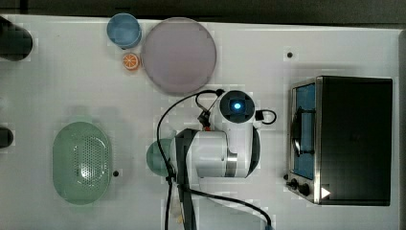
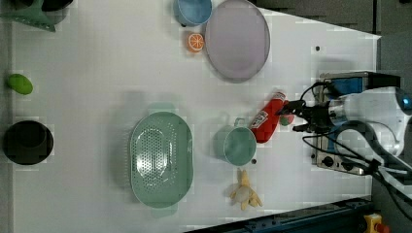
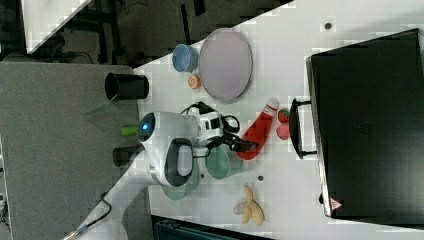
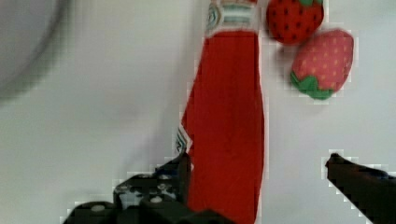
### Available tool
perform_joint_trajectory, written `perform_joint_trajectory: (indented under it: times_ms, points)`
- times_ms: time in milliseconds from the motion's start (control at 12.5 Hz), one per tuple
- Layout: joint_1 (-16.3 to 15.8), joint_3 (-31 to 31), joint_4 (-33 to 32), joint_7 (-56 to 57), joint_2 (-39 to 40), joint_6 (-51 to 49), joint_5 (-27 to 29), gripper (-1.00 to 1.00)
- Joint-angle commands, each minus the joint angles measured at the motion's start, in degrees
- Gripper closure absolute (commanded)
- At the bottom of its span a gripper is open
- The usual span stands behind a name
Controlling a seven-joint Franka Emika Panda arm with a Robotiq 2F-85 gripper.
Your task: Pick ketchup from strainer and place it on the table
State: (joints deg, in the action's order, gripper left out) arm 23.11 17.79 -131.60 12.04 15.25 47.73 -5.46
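white tabletop, the table (image 1: 57, 96), fills the top view. on it the pale green strainer (image 1: 82, 162) lies at the top view's left with nothing in it, a blue cup (image 1: 124, 30), an orange slice (image 1: 130, 61) and a grey plate (image 1: 178, 55) sit above, and a black toaster oven (image 1: 349, 140) stands at the top view's right. the arm covers the middle, with a teal cup (image 1: 155, 157) partly showing beside it.

left view: the ketchup (image 2: 266, 120) lies on its side on the table, outside the strainer (image 2: 161, 158), just beside the teal cup (image 2: 236, 144). the gripper (image 2: 290, 118) sits by the bottle's upper half. a banana (image 2: 245, 191) lies below the cup.

right view: the ketchup (image 3: 258, 129) lies between the teal cup (image 3: 220, 161) and the toaster oven (image 3: 370, 125), with strawberries (image 3: 283, 123) near its cap.

wrist view: the gripper (image 4: 258, 172) is spread wide. one finger is above the side of the ketchup (image 4: 229, 121), the other stands well apart from it. two strawberries (image 4: 308, 42) lie just beside the bottle's neck.
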Motion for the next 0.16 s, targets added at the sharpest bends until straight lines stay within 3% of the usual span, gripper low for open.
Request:
perform_joint_trajectory:
  times_ms: [80,160]
  points:
    - [-0.8,2.1,6.1,-2.5,-8.0,-2.2,2.4,-1.0]
    - [-0.8,2.5,7.8,-3.4,-9.5,-5.6,3.4,-1.0]
